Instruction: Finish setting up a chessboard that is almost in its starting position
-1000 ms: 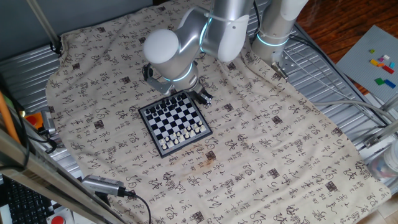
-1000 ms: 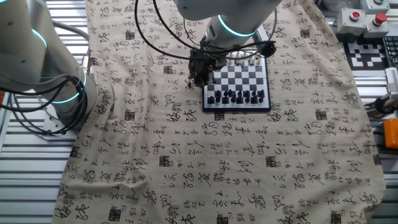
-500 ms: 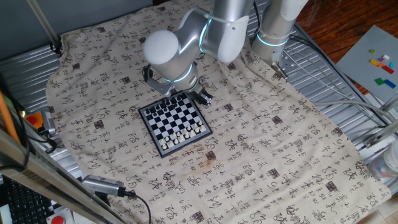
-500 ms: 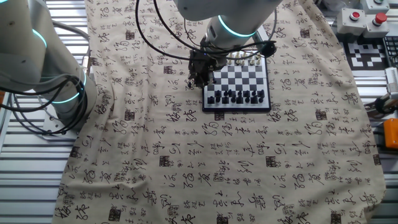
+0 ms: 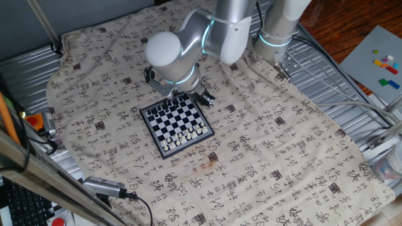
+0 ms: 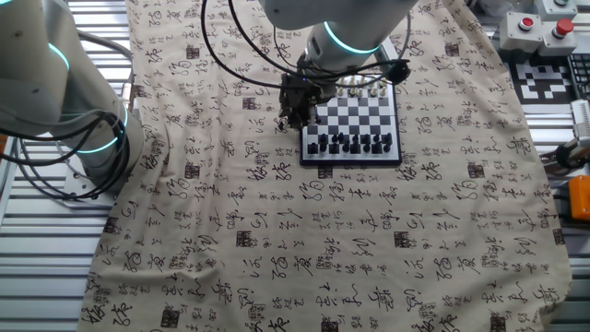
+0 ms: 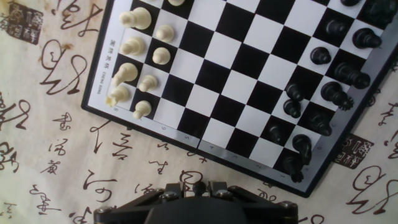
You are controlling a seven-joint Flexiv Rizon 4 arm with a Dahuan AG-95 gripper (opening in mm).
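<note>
Nothing is moving over the last second. The arm point(image 5: 188, 44) is sitting frozen, with the fingers point(image 6: 293, 109) hanging just off the chessboard point(image 6: 350, 120) edge, above the cloth point(image 6: 277, 231). I can't tell if they're open or closed. White pieces point(image 7: 134, 68) and black pieces point(image 7: 323, 93) are standing at opposite ends. Probably pausing, so the setup isn't advancing.

The chessboard point(image 7: 236, 81) is cut off by the hand view's top edge and right corner.
</note>
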